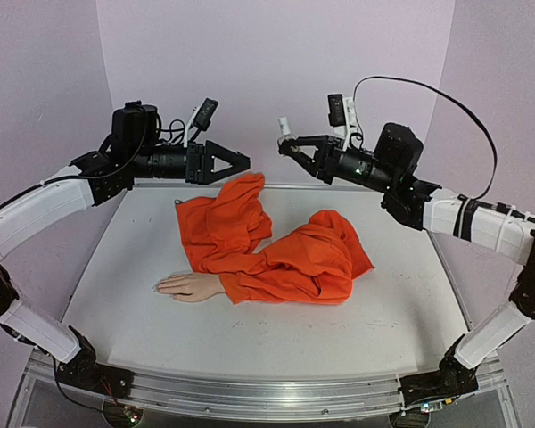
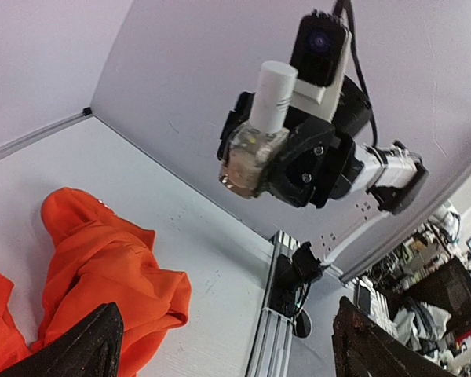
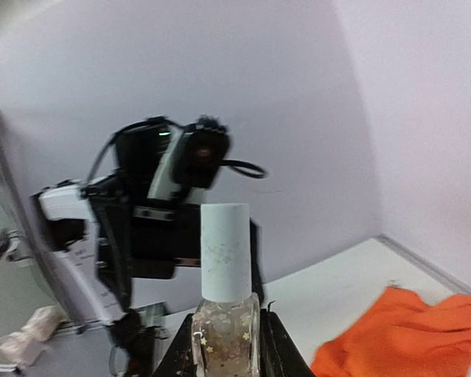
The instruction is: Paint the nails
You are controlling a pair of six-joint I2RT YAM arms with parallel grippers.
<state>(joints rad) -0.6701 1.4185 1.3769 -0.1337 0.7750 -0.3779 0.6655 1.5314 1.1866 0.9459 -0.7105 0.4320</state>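
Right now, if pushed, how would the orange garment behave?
Probably floppy: the orange garment lies crumpled in soft folds. It would likely bunch rather than slide whole, perhaps dragging the mannequin hand poking from it.

Soft, even, bright light falls from above; the crumpled orange garment (image 1: 285, 259) casts only faint shadows on the white counter (image 1: 250, 339). The top view bows at its edges. In the right wrist view the black-and-white left arm (image 3: 141, 236) is blurred behind the sharper clear glass bottle with a white cap (image 3: 226, 314).

Pale lilac walls (image 1: 276, 53) enclose a white bench (image 1: 250, 330) on three sides under soft, even light. An aluminium rail (image 1: 250, 392) edges its near side. Beyond lies blurred clutter (image 2: 443, 259), perhaps workshop equipment.
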